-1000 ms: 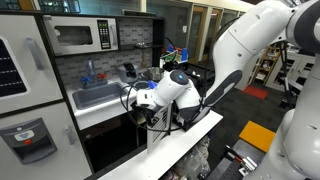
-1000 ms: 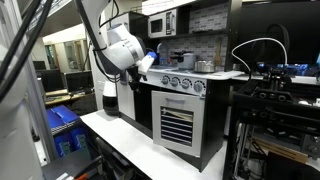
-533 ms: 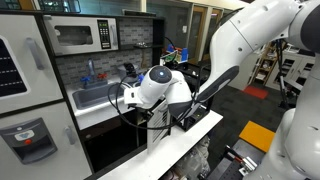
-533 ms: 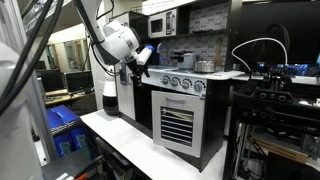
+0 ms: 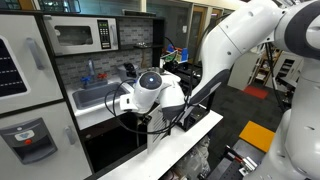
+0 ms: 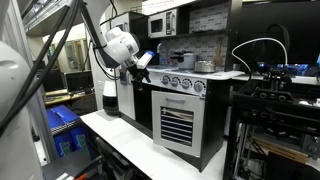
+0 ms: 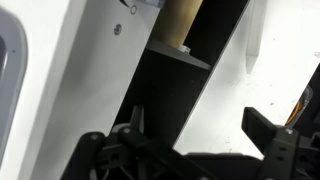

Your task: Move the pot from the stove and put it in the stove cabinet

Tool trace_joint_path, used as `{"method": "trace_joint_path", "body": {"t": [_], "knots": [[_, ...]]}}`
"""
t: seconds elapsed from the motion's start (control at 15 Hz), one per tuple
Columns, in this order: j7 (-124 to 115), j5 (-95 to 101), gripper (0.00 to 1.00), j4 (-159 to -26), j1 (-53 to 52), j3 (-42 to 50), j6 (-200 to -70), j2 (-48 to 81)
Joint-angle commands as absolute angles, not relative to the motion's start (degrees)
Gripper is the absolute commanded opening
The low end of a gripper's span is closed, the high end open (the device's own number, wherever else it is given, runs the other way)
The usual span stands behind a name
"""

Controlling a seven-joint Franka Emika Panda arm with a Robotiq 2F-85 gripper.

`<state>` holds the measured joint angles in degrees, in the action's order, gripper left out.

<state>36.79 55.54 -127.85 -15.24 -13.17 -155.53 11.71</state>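
Stove cabinet (image 6: 176, 101) matt white, plastic-looking; arm (image 5: 240, 45) glossy white shell; microwave (image 5: 80, 37) satin silver front.

Fixtures and clutter in the exterior views.
Microwave (image 5: 82, 37) up on a shelf, above grey sink (image 5: 97, 97) with faucet (image 5: 90, 72); long white bench (image 5: 195, 138) in front; blue crate (image 6: 62, 130) low beside that bench; yellow mat (image 5: 258, 136) on the floor.

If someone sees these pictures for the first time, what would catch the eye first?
The big white robot arm sweeps in from the upper right of an exterior view and fills much of it. In an exterior view, the small silver pot stands on the stove, above the stove cabinet with its slatted door.
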Motion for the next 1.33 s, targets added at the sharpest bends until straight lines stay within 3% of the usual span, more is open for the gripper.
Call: {"method": "trace_joint_path", "body": {"t": [0.0, 1.27], "knots": [[35.35, 57.2, 1.0, -124.35, -15.69, -13.32, -152.19, 15.46], [29.38, 66.13, 1.0, -121.25, -17.66, -13.79, -133.03, 21.72]]}}
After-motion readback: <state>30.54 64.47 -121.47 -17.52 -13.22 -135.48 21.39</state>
